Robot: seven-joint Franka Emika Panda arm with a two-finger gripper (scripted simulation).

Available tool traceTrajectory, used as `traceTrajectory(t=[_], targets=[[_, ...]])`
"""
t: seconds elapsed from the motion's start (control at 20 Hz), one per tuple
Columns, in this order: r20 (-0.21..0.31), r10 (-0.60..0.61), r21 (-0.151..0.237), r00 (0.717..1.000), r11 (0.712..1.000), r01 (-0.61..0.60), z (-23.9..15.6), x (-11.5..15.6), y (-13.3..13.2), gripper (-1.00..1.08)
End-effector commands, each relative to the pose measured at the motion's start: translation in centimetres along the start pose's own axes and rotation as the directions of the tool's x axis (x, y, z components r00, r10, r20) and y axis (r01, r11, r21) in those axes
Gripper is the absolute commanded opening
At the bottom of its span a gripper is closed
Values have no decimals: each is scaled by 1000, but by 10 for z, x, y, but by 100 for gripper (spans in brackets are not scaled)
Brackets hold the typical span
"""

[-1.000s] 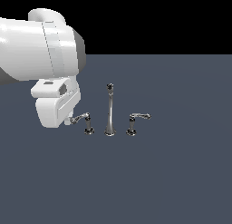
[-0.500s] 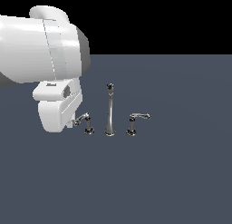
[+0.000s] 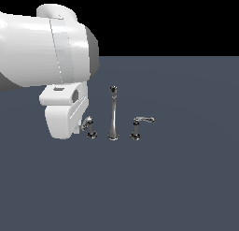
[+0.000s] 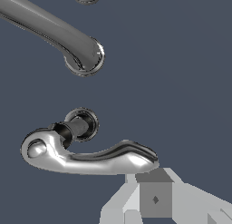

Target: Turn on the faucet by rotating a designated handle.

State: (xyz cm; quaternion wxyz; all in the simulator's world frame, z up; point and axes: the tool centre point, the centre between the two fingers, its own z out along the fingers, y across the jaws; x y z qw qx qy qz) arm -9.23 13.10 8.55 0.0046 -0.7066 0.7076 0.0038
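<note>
The gripper (image 3: 80,127) is sitting low at the exterior view's left, largely hidden behind the white wrist housing, so whether its jaws are standing wide or narrow cannot be told. In the wrist view, one pale grey finger (image 4: 152,196) is lying just beside the free end of the handle (image 4: 86,156); actual contact cannot be confirmed. The handle (image 3: 88,125) is standing on its short post and round base on the bench (image 3: 177,178), at the exterior view's left end of the faucet (image 3: 113,117), with its slim chrome arm reaching toward the gripper. Just beside it, the spout (image 3: 113,114) is rising tall and tapering to a dark knob tip. Beyond the spout, the twin lever (image 3: 140,123) is pointing its arm toward the exterior view's right. The three chrome pieces are standing in a row, near one another but apart.
</note>
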Motion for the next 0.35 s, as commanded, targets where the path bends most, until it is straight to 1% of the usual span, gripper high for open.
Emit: traceTrajectory(t=[0.0, 0.25, 0.3], targets=[[-7, 34, 0, 999, 999, -34, 0, 28, -7, -100], [-11, 54, 0, 998, 999, -54, -1, 62, -15, -100], [-11, 54, 0, 998, 999, -54, -1, 62, -15, -100]])
